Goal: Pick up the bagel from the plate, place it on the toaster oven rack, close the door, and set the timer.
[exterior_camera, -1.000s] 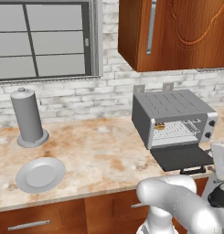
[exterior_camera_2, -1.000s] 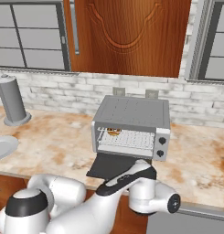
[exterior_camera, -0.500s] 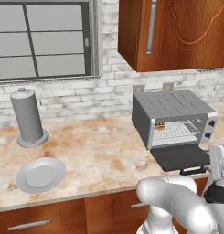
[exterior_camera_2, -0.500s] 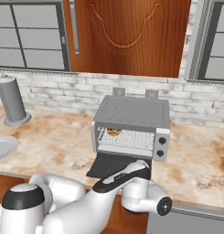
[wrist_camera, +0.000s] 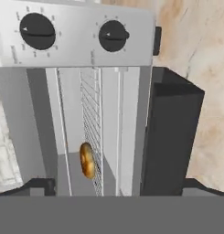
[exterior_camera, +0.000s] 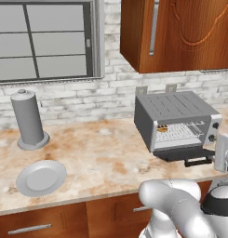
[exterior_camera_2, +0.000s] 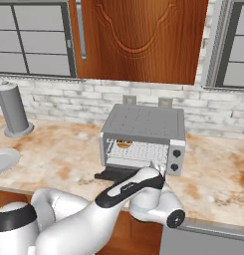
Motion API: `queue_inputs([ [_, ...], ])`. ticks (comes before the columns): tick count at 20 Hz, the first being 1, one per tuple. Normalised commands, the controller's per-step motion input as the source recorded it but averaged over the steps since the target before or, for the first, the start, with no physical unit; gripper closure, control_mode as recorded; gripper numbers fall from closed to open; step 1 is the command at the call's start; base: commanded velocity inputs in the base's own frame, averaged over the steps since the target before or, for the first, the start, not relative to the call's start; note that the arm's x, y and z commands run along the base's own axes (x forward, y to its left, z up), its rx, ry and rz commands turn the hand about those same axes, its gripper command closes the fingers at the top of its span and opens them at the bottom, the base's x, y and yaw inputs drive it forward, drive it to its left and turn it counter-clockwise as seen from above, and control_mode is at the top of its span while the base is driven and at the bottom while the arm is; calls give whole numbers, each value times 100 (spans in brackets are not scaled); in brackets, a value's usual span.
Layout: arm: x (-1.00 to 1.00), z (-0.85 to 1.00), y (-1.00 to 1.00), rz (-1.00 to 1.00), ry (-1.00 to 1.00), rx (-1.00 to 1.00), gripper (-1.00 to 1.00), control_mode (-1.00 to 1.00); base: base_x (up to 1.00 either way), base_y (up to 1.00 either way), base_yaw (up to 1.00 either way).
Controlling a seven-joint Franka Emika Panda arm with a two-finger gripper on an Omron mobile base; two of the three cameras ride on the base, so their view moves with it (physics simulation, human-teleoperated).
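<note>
The bagel [wrist_camera: 87, 160] lies on the toaster oven rack [wrist_camera: 97, 132] inside the open oven [exterior_camera_2: 143, 134]; it is also visible as a small brown spot, the bagel [exterior_camera: 163, 128], at the cavity's left. The dark door [wrist_camera: 170, 137] is tilted partway up in front, with its black handle [exterior_camera: 199, 162] at the outer edge. My gripper [wrist_camera: 117, 187] is open and empty, in front of the cavity with a finger under the door, lifting it. In the right base view the gripper [exterior_camera_2: 158, 168] sits by the oven's lower right front. The plate [exterior_camera: 41, 178] lies bare at the counter's left.
Two black knobs [wrist_camera: 38, 31] [wrist_camera: 113, 35] sit on the oven's silver control panel. A tall grey canister [exterior_camera: 29, 120] stands behind the plate by the brick wall. A wooden wall cabinet [exterior_camera: 180, 32] hangs above the oven. My white arm crosses the counter's front edge.
My hand has shifted slightly up and closer to the oven front. The bagel stays on the rack and the door has tilted partway up.
</note>
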Motion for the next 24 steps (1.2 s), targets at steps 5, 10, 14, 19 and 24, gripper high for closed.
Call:
queue_inputs([
  [5,60,71,0,-3,-16,0,-100,-100,0,0,0],
  [10,65,43,-2,-2,-11,0,-100,-100,0,0,0],
  [14,45,25,-17,0,-8,0,-100,-100,0,0,0],
  [19,35,14,-21,0,-6,1,-100,-100,0,0,0],
  [24,57,15,-10,0,-3,1,-100,-100,0,0,0],
])
